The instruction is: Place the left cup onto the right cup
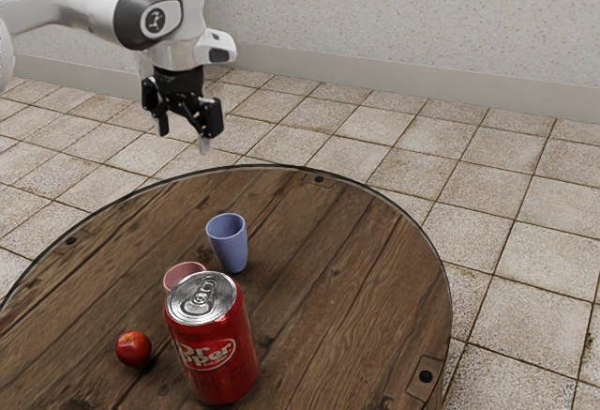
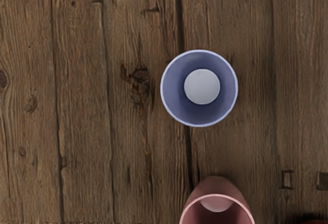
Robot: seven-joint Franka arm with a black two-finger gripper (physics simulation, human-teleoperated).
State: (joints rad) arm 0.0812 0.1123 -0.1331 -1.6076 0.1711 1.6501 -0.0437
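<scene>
Claw [image 1: 183, 134] hangs high above the blue cup [image 1: 227, 241], fingers wide and empty. I judge this the approach step: next it must descend and close on the blue cup's wall. The blue cup stands upright and open-mouthed near the middle of the tabletop [image 1: 356, 269], with the pink cup [image 1: 180, 272] just beside it toward the near edge.

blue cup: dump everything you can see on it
The blue cup is a plain, handleless tumbler, smooth like plastic, tapering to a paler round base. It stands upright, mouth up, empty, on the wooden table. Only the table touches it; the pink cup sits close by but apart, and the open gripper hangs above, clear of it.
</scene>
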